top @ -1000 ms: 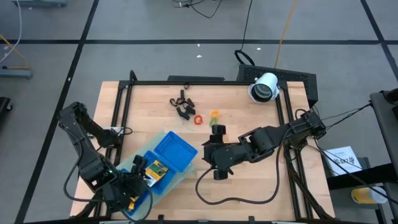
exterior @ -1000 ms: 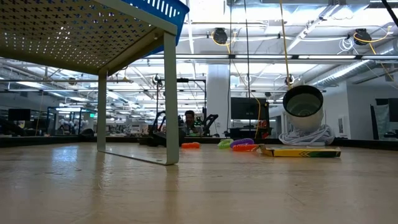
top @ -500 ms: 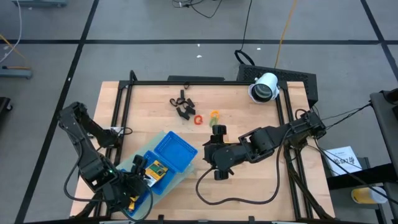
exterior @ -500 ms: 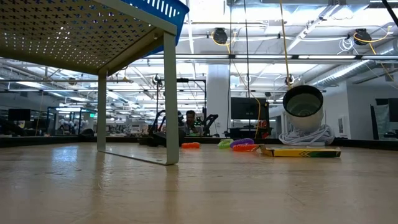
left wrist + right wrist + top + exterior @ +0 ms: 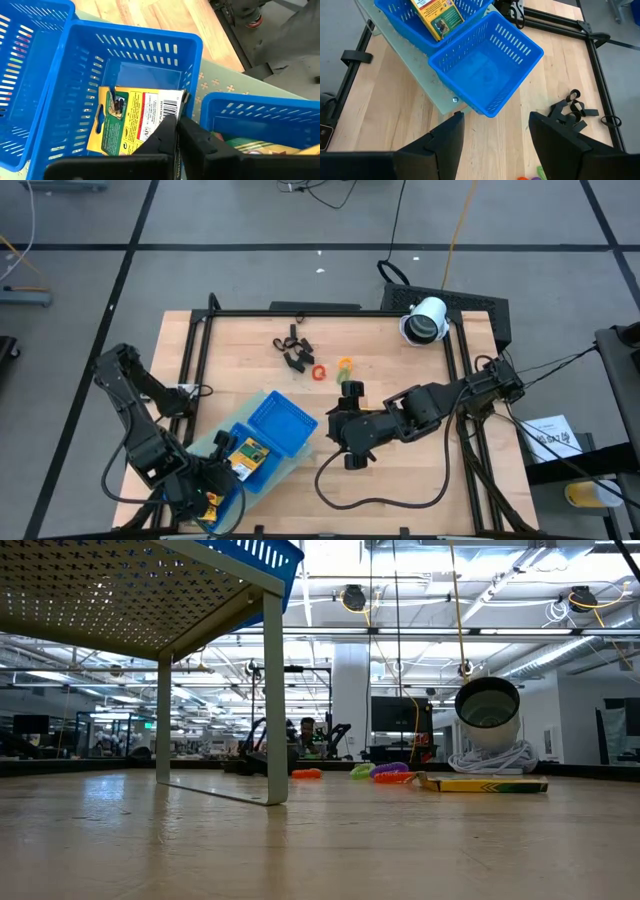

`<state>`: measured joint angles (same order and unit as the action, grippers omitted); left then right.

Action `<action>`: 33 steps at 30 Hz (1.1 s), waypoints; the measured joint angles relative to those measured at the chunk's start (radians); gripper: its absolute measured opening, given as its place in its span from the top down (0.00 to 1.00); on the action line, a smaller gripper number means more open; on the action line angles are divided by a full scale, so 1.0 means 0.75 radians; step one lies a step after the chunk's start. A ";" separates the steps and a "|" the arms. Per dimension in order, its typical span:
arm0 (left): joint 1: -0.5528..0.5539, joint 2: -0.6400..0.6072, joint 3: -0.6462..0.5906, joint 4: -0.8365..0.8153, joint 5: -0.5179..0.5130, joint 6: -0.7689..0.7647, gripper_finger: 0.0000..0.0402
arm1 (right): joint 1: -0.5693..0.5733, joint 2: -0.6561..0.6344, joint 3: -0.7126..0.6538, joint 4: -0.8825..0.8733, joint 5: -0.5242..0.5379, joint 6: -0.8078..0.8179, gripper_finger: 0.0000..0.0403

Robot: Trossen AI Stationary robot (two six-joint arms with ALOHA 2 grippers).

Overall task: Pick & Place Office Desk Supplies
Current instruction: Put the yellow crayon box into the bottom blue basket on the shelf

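While left end effector (image 5: pixel 177 131) sits pressed together over blue tray (image 5: pixel 75 80), yellow pack (image 5: pixel 132 120) inside; right end effector (image 5: pixel 492 137) spread.

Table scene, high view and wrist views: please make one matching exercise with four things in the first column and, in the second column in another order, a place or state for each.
Things:
1. yellow printed pack
2. black clips
3. white cylinder
4. right gripper

Places or states:
A. at the table's far right corner
B. open, holding nothing
C. lying in a compartment of the blue tray
D. a loose cluster on the bare wood, far side

Pairs: 1-C, 2-D, 3-A, 4-B
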<state>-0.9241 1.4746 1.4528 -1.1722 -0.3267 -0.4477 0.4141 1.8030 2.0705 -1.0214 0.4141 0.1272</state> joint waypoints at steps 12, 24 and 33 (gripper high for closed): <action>-0.001 0.001 0.000 0.010 -0.041 0.082 0.97 | 0.001 0.001 0.000 0.004 -0.001 0.024 0.47; -0.001 -0.059 -0.001 0.086 -0.096 0.131 0.99 | 0.001 0.001 0.000 0.004 -0.001 0.024 0.47; -0.021 -0.163 0.025 0.094 -0.149 0.030 0.98 | 0.001 0.001 0.000 0.004 -0.001 0.024 0.47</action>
<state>-0.9395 1.3521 1.4717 -1.1019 -0.4385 -0.4252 0.4149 1.8034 2.0705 -1.0183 0.4133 0.1452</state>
